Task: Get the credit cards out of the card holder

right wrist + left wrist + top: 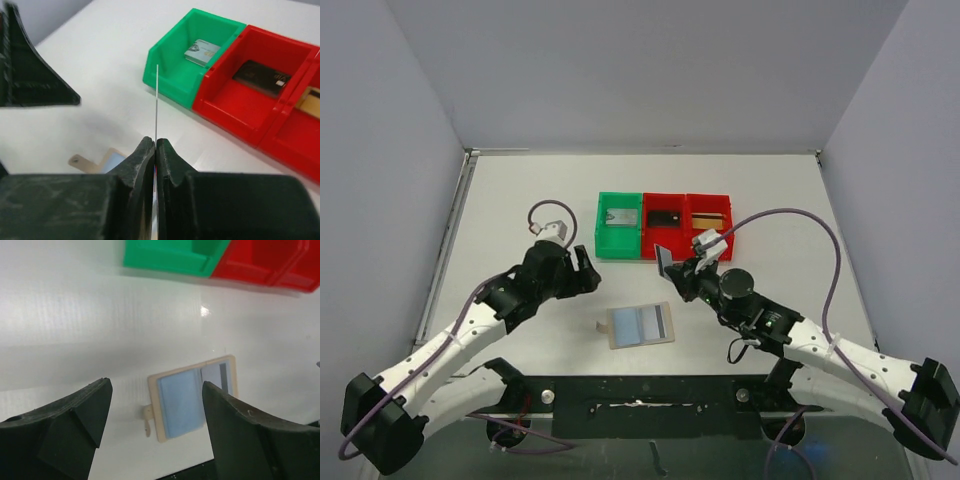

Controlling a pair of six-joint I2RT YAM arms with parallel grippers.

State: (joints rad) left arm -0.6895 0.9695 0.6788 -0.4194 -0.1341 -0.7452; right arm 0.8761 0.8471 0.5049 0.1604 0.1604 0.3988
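Done: three cards were out of the wallet (640, 325) and lay in the bins. A fourth card (663, 259) was up in the air, in the right claw (155, 146).
Left to do: the fourth card was not yet in a bin, so I think it had to be put down next. A dark strip (223, 377) showed in the wallet's right pocket. It may have been one more card, but I cannot tell.
Green bin (604, 228): it sat just left of middle in the top view and had one silver card (620, 217) in it.
Wallet: it lay open and flat on the table (520, 200), low in the middle of the top view. It was well apart from the bins. The blue side faced up and the little tab stuck out on the left.
Middle red bin (665, 240): it touched the green bin and had one black card (665, 217) in it.
Right red bin (728, 225): it was the last in the row and had one gold card (708, 220) in it.
Left claw (155, 385): its fingers were spread wide and held nothing. It hung over the table, left of the wallet.
Right claw: its fingers were pressed together on the fourth card, pinching its bottom edge. The card stood up on end, near the front of the bins.
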